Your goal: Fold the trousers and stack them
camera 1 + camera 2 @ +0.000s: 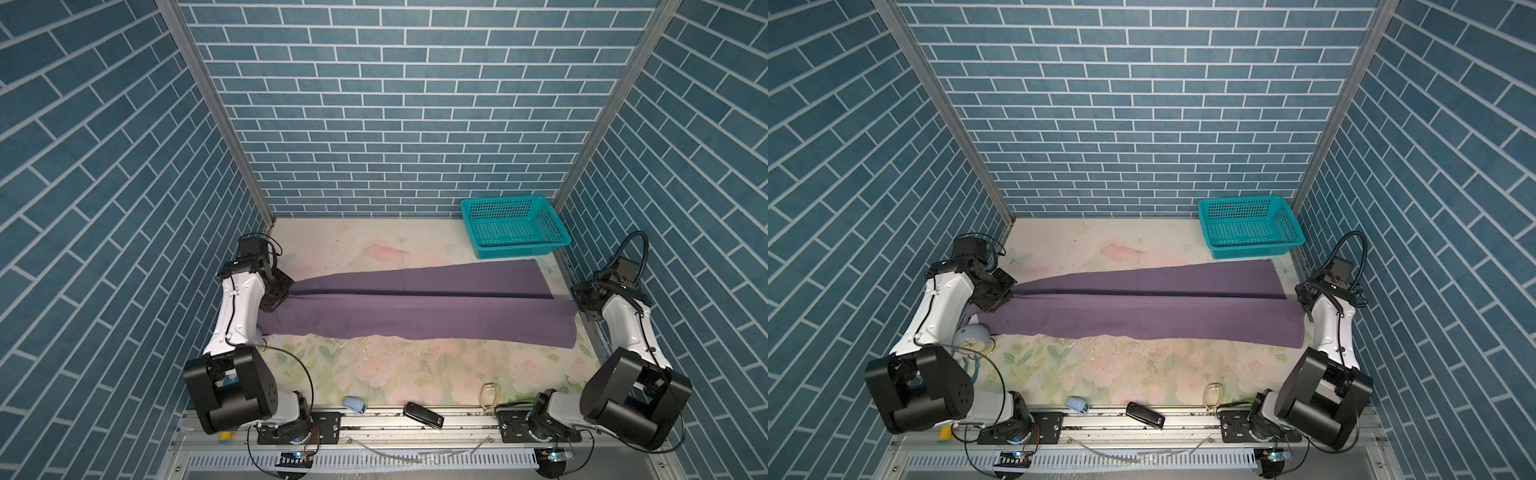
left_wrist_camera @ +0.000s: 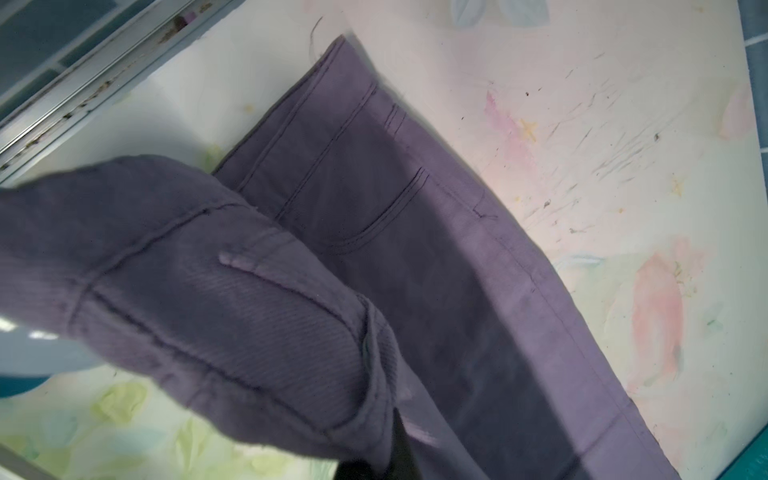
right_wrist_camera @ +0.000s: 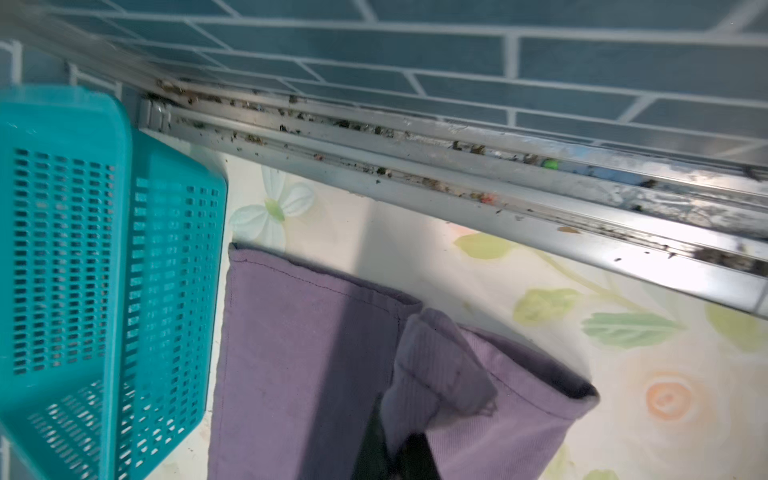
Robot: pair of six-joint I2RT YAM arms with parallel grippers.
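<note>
Purple cloth, soft and thin, at the left side: the waist end of the trousers (image 1: pixel 415 305), one pair, spread flat across the middle of the table (image 1: pixel 374 374).

- Left claw (image 1: pixel 287 293) – at the waist end, jaws together and clamped on a bunch of waistband. In the left wrist view this bunch (image 2: pixel 216 299) is raised off the table, stitching and a belt loop showing, with the dark claw tips (image 2: pixel 374 463) at the picture's edge; the rest of the waist and a curved pocket seam lie flat beyond.
- Trousers, body – in both top views two long wide legs run side by side from left to right (image 1: pixel 1142 305), touching along a dark seam line and parting a little toward the hems. The far leg ends just in front of the basket; the near leg reaches further right.
- Basket (image 1: pixel 519 249) – teal plastic, slotted walls, in the far right corner of the table, just beside the far hem (image 3: pixel 291 332).
- Right claw (image 1: pixel 1305 308) – at the near leg's hem, jaws together and clamped on a raised corner of the hem (image 3: pixel 440 365).
- Front edge of the table, left to right: small pale blue object (image 1: pixel 354 404), black gadget (image 1: pixel 423 414), thin yellowish loop (image 1: pixel 489 395).
</note>
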